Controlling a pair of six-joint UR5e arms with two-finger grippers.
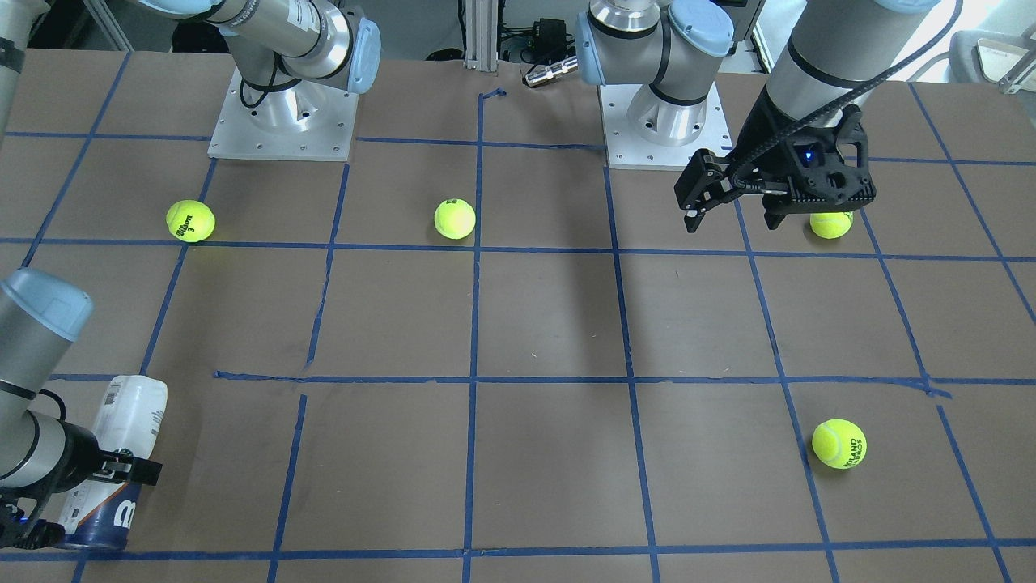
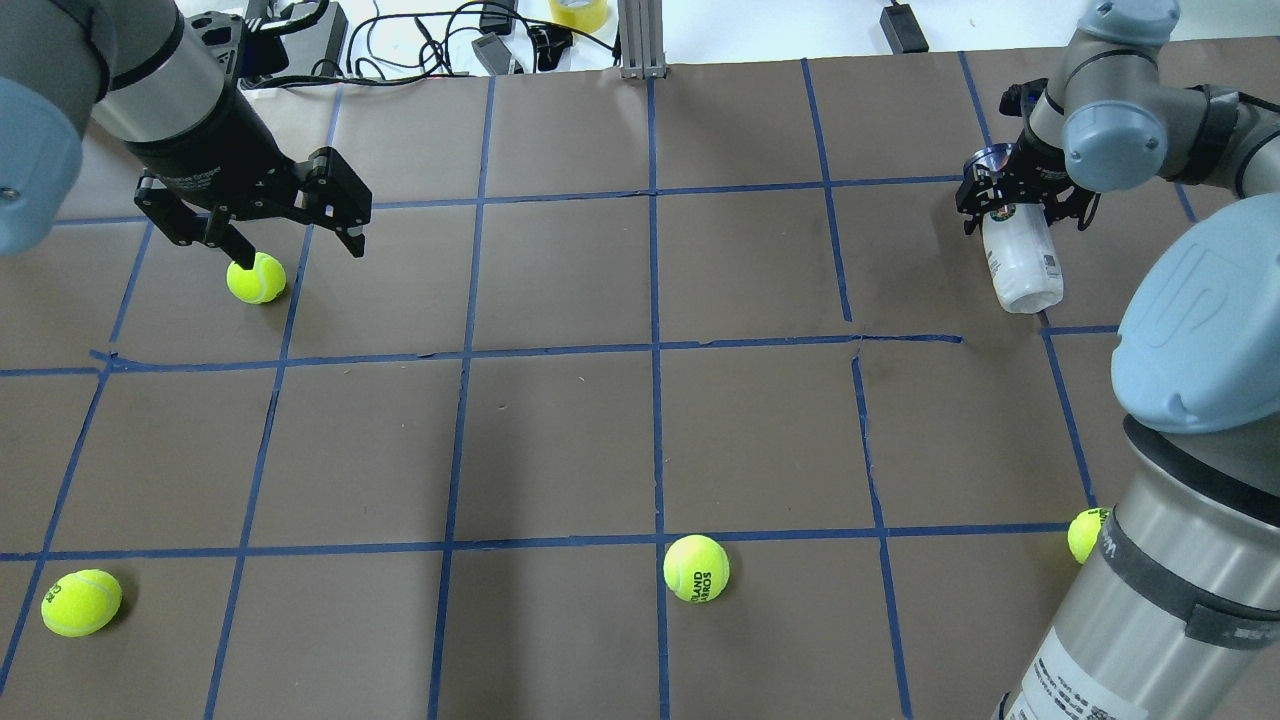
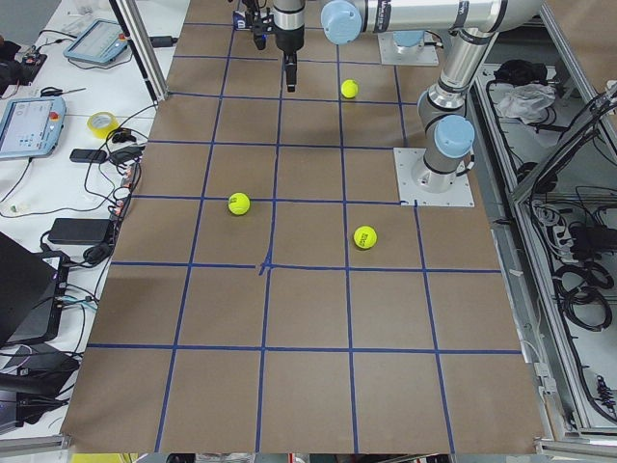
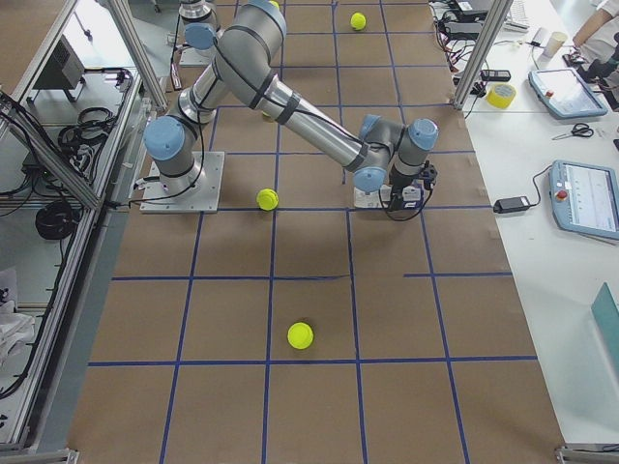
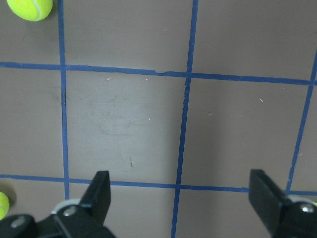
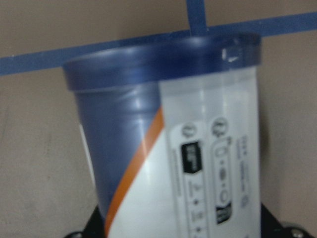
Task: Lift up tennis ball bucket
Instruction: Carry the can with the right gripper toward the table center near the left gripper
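The tennis ball bucket [image 2: 1022, 265] is a slim white-labelled tube with a dark navy end. It lies tilted at the table's far right in the overhead view. It also shows at the lower left of the front-facing view [image 1: 129, 421]. My right gripper [image 2: 1015, 200] is starting to close on the tube near its navy end. In the right wrist view the tube [image 6: 188, 148] fills the frame, with its navy rim close to the table. My left gripper [image 2: 297, 245] is open and empty. It hangs well above a yellow-green tennis ball [image 2: 256, 278].
Other tennis balls lie loose on the brown, blue-taped table: one near the front left [image 2: 81, 602], one at the front middle [image 2: 696, 568], and one partly behind my right arm [image 2: 1085, 533]. Cables and boxes [image 2: 480, 40] lie beyond the far edge.
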